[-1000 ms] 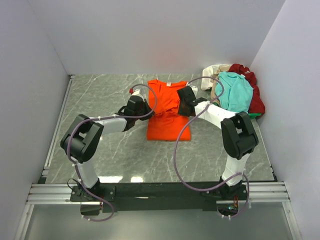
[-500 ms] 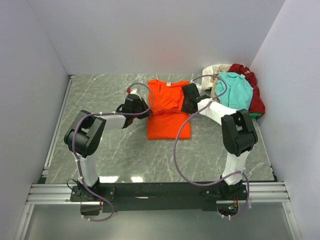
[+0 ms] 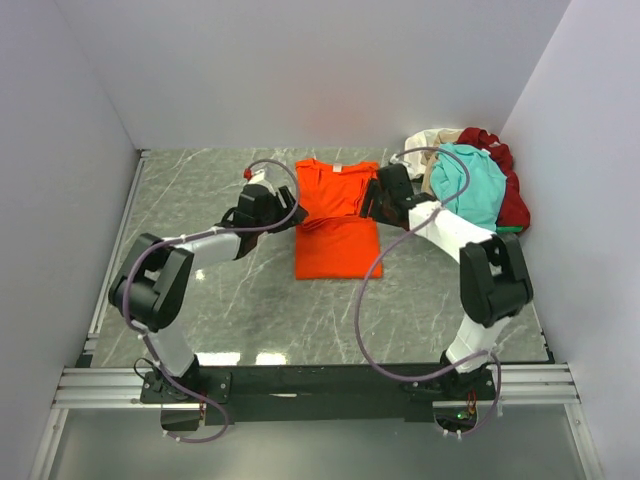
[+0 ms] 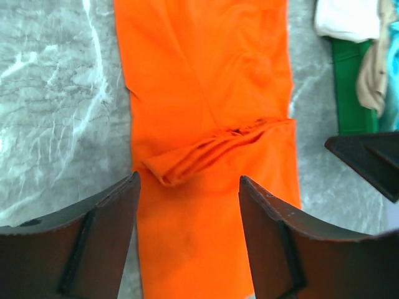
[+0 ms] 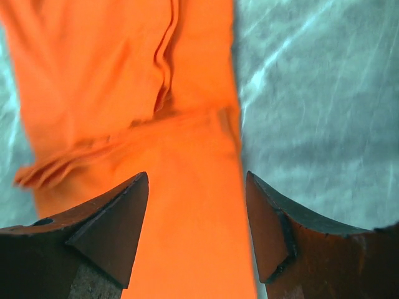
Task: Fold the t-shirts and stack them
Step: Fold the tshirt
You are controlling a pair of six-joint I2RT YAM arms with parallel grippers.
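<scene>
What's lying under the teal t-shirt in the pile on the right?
A dark red cloth shirt shows beneath the teal cloth t-shirt, a cream cloth shirt beside it. Anything deeper is covered.

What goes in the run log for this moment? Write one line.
orange shirt: partly folded, on table | left tool: open, above it | right tool: open, above it | other shirts: piled far right

Bright orange t-shirt (image 3: pixel 337 215) on a grey, white-veined marble-pattern table (image 3: pixel 200 195); beside it a teal t-shirt (image 3: pixel 475 185), dark red t-shirt (image 3: pixel 513 205), cream t-shirt (image 3: pixel 425 142) and a green plastic basket.
</scene>
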